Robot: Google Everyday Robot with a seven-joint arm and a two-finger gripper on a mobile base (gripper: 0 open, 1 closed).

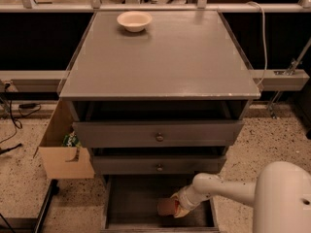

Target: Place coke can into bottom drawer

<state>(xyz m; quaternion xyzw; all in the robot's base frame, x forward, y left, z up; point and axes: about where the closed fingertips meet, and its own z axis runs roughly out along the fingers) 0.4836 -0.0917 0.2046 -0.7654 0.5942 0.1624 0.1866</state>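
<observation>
From the single camera view, my jaws are down inside the bottom drawer [130, 204], which stands pulled out beneath the near edge of the tabletop [160, 62], toward the side of its near right corner. The coke can [166, 207] is at their tip, low over the drawer's dark floor and right of its middle. I cannot tell whether my jaws are pinching it or spread around it, nor whether its base touches the floor. That doubt is my chief worry. If I let go with the can hanging above the floor or tilted, it may topple and roll across the flat floor. If I pull away while it is gripped, I would drag it back out. My arm [228, 189] comes in from the right, close under the middle drawer front [158, 165], so I judge that lifting straight up risks knocking that front or catching the drawer's right wall. The bowl [134, 21] near the tabletop's far edge and the cardboard box [65, 161] below its near left corner look safely apart.
</observation>
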